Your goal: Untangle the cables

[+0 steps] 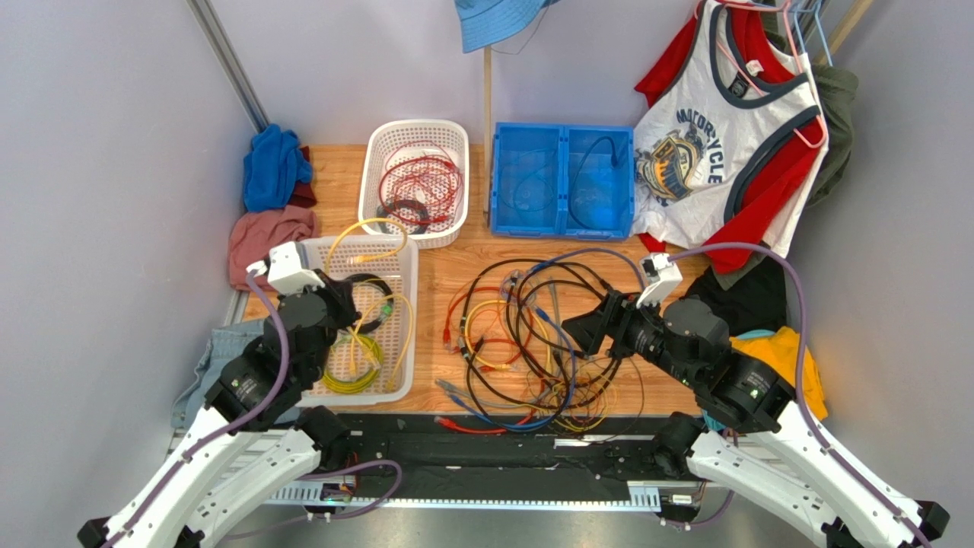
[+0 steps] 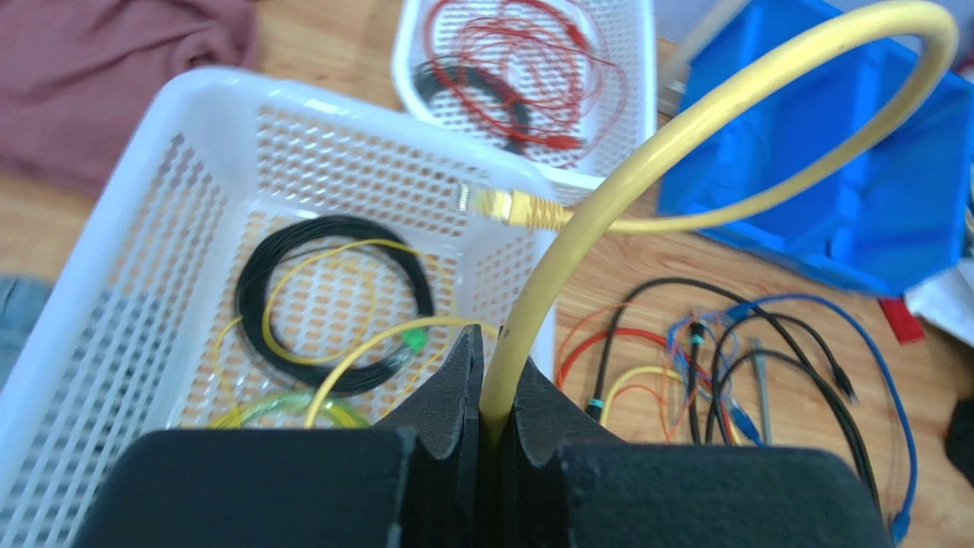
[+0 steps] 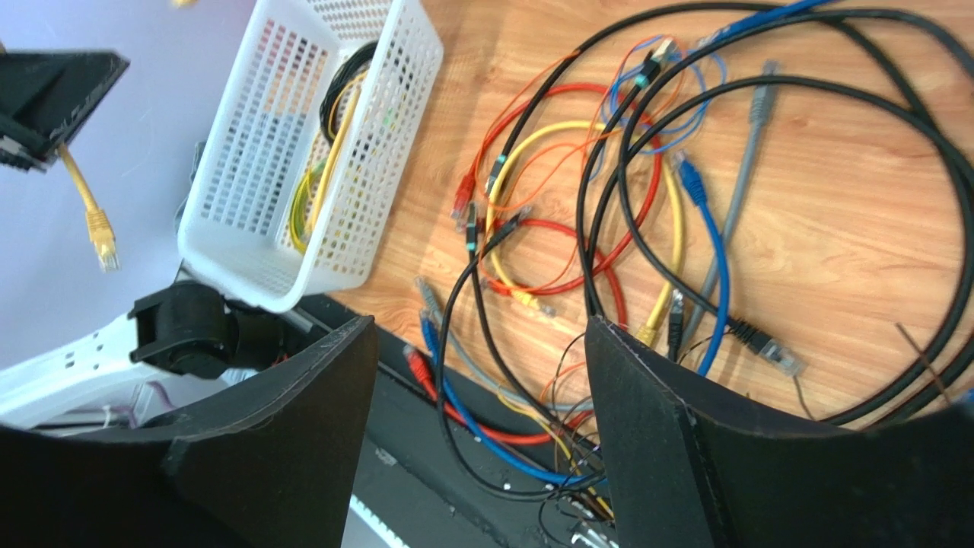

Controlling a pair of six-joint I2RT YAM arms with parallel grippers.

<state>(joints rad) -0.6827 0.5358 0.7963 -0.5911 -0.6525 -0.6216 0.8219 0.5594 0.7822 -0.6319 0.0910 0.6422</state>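
Observation:
The cables lie in a tangled heap of black, blue, yellow, orange, red and grey cords on the wooden table; the heap also shows in the right wrist view. My left gripper is shut on a thick yellow cable and holds it above the near white basket. The cable arcs up and back, and its plug hangs free. In the top view the left gripper is over that basket. My right gripper is open and empty, above the heap's right side.
The near white basket holds a black coil and thin yellow cords. A far white basket holds red cords. A blue bin stands behind the heap. Cloths lie at the left, and a hanging shirt and a yellow cloth at the right.

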